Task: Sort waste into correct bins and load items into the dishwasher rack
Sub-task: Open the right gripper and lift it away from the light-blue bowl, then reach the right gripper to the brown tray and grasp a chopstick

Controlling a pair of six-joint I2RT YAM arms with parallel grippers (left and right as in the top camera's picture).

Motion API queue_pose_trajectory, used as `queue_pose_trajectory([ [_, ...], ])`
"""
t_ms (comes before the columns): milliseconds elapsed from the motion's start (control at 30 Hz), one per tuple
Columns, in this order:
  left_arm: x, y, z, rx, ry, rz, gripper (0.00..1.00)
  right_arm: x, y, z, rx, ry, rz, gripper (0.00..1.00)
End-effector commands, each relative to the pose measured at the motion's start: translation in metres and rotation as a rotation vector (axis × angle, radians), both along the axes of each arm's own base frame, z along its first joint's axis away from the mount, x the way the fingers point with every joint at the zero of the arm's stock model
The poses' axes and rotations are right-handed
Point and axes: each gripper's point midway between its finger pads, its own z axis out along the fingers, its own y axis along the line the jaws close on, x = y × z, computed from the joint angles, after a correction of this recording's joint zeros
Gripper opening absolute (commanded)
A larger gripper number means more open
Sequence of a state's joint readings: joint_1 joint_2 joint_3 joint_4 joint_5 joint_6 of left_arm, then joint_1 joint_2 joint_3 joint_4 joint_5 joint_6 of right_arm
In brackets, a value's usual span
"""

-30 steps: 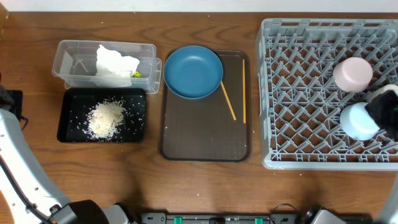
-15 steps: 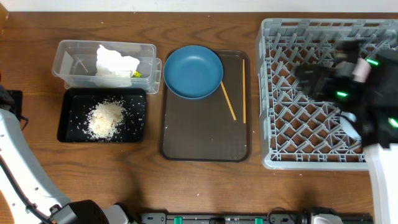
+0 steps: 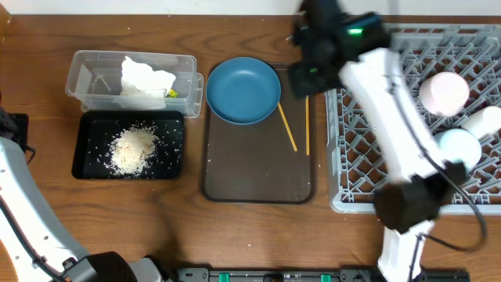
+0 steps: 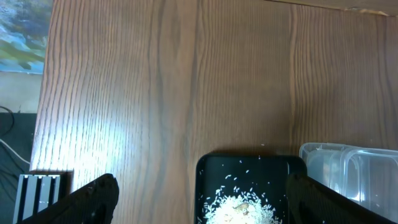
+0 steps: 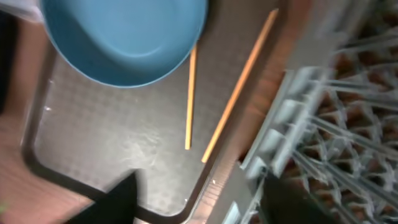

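Observation:
My right gripper (image 3: 311,78) hangs open and empty above the far right corner of the brown serving tray (image 3: 258,176). In the right wrist view its gripper (image 5: 199,205) frames the tray's edge, with two chopsticks (image 5: 191,99) and the blue plate (image 5: 124,37) ahead. The chopsticks (image 3: 288,129) lie on the tray beside the plate (image 3: 243,90). The dishwasher rack (image 3: 368,157) holds a pale cup (image 3: 444,92), a white bowl (image 3: 483,121) and a light blue bowl (image 3: 458,147). My left gripper (image 4: 199,211) is open to the left of the black tray (image 4: 211,171) of rice scraps (image 4: 239,208).
The clear tub (image 3: 94,78) at the back left holds crumpled tissue (image 3: 145,77) and a snack wrapper (image 3: 171,94). The black tray (image 3: 86,149) with rice (image 3: 135,149) lies just in front of it. The right arm (image 3: 391,117) stretches across the rack's left side.
The right arm has swung from the rack's right side leftward to above the serving tray. The light blue bowl stays in the rack. The left arm has not moved.

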State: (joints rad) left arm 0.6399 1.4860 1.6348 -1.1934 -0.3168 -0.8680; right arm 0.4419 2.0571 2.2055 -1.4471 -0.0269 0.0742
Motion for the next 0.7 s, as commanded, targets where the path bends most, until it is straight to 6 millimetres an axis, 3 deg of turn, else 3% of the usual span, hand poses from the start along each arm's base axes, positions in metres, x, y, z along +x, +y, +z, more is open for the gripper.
queue_pose_trajectory([
  [0,-0.001,0.003,-0.001,0.002,0.005,0.016,0.89,0.001,0.018,-0.029,-0.098,0.024,0.133,0.38],
  [33,-0.001,0.003,-0.001,0.002,0.005,0.016,0.89,0.002,0.023,-0.038,-0.105,0.031,0.141,0.42],
  [100,-0.001,0.003,-0.001,0.002,0.005,0.016,0.89,0.007,0.029,-0.053,-0.119,0.041,0.148,0.64],
  [133,-0.001,0.003,-0.001,0.002,0.005,0.016,0.89,0.009,0.031,-0.061,-0.123,0.049,0.151,0.65],
  [300,-0.001,0.003,-0.001,0.002,0.005,0.016,0.89,0.009,0.034,-0.105,-0.165,0.136,0.159,0.43],
  [433,-0.001,0.003,-0.001,0.002,0.005,0.016,0.89,0.006,0.029,-0.143,-0.217,0.216,0.162,0.34],
  [667,-0.001,0.003,-0.001,0.002,0.005,0.016,0.89,-0.008,0.019,-0.188,-0.289,0.341,0.194,0.26],
])
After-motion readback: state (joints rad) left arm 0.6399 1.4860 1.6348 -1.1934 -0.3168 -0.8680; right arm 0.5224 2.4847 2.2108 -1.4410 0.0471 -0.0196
